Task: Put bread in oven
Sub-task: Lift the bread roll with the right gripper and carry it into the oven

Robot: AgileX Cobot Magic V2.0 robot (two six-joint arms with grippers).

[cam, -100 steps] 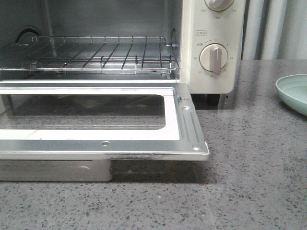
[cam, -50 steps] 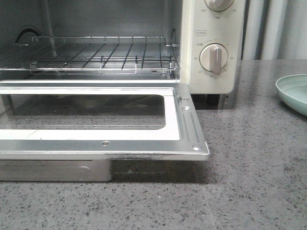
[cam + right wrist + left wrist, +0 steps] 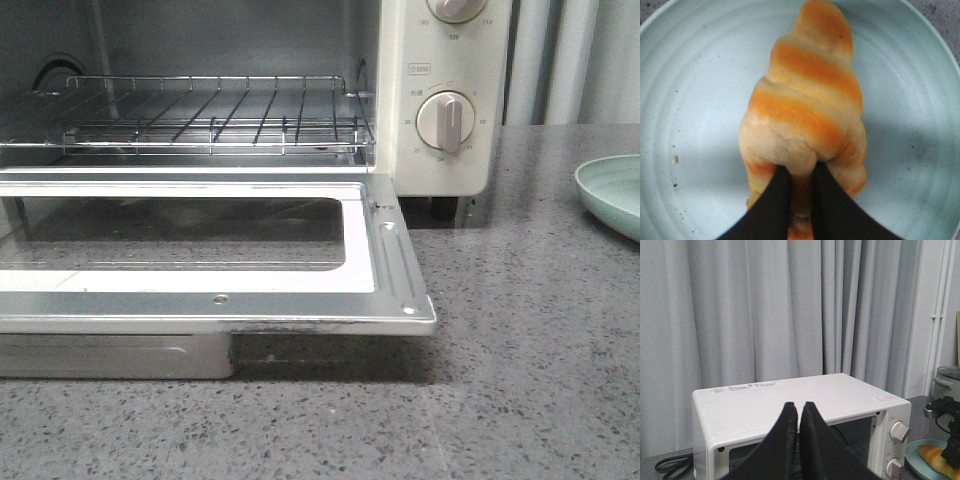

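The cream-white oven (image 3: 440,150) stands with its glass door (image 3: 200,240) dropped open and its wire rack (image 3: 200,115) bare. It also shows in the left wrist view (image 3: 790,400). The bread (image 3: 807,105), golden-orange with cream stripes, lies on a pale green plate (image 3: 685,100). My right gripper (image 3: 799,172) is shut on the bread's thick end, its fingers pressed into it. The bread also shows in the left wrist view (image 3: 936,456), with the right arm (image 3: 946,412) above it. My left gripper (image 3: 799,407) is shut and empty, held high before the oven's top.
The plate's rim (image 3: 612,195) shows at the right of the front view on the speckled grey countertop (image 3: 520,380). Beige knobs (image 3: 448,120) sit on the oven's right panel. Grey curtains (image 3: 765,310) hang behind. A black cord (image 3: 672,467) lies left of the oven.
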